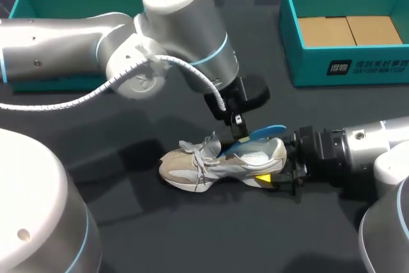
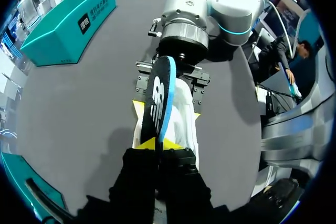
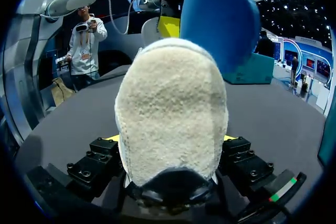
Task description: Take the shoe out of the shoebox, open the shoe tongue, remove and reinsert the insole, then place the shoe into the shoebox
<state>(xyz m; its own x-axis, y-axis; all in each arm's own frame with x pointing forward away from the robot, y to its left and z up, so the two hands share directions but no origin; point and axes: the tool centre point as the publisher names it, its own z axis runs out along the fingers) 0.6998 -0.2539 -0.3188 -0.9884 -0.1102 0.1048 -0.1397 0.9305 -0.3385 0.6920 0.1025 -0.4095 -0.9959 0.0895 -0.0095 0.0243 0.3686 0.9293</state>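
Our L gripper point(image 1: 241, 136) pinches blue foam insole point(image 1: 268, 132), tilted up out of beige mesh sneaker point(image 1: 204, 165). R gripper point(image 1: 275, 169) clamps sneaker heel. Sneaker upright on dark matte table point(image 1: 128, 126); teal cardboard shoebox point(image 1: 307, 68) well apart.

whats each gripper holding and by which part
Left gripper: the blue insole, around its middle. Right gripper: the shoe, by its heel.

In the head view the left arm point(image 1: 64, 46) covers most of the left shoebox point(image 1: 64, 1), and the right shoebox point(image 1: 307, 62) runs off the right edge. The insole point(image 1: 265, 132) has its front sunk out of sight inside the shoe point(image 1: 192, 167). In the right wrist view the heel hides all but slivers of the yellow tips of the right gripper point(image 3: 170, 139); in the left wrist view the left gripper point(image 2: 160, 144) hides the toe
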